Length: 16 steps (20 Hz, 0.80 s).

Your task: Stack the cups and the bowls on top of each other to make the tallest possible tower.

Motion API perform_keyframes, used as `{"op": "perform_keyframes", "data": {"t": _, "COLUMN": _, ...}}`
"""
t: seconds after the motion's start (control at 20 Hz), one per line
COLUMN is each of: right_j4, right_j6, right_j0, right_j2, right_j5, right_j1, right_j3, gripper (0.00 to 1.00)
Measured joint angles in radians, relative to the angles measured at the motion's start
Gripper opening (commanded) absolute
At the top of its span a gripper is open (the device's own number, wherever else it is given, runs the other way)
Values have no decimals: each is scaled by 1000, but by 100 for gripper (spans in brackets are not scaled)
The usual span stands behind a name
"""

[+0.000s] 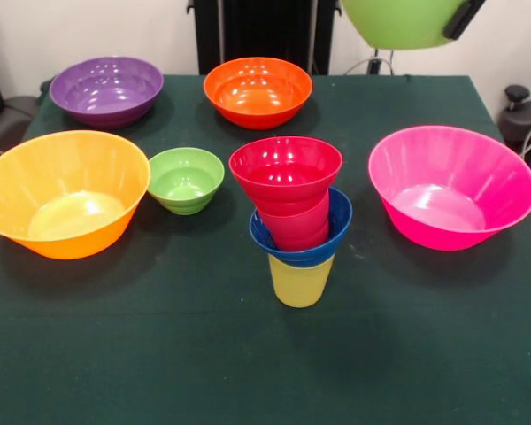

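Observation:
The tower stands mid-table: a yellow cup (301, 282) at the bottom, a small blue bowl (338, 223) on it, a red cup (296, 227) in that, and a small red bowl (286, 168) on top, tilted slightly. High at the top edge hangs a medium green bowl (398, 22), clear of the table. One black finger of my gripper (462, 19) clamps its right rim; the rest of the gripper is cut off by the frame. Around the tower sit a small green bowl (186, 180), a large orange-yellow bowl (62, 190) and a pink bowl (451, 186).
A purple bowl (106, 88) and an orange bowl (257, 88) rest near the far edge of the green-clothed table (248, 363). Black equipment (524, 119) stands off the table's right side.

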Motion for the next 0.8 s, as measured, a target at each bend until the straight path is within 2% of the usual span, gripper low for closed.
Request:
{"op": "perform_keyframes", "data": {"t": 0.6, "right_j4": -7, "right_j6": 0, "right_j0": -85, "right_j2": 1, "right_j5": 204, "right_j1": 73, "right_j3": -221, "gripper": 0}}
{"op": "perform_keyframes", "data": {"t": 0.8, "right_j4": -7, "right_j6": 0, "right_j0": -159, "right_j2": 1, "right_j5": 252, "right_j1": 107, "right_j3": -322, "gripper": 0}}
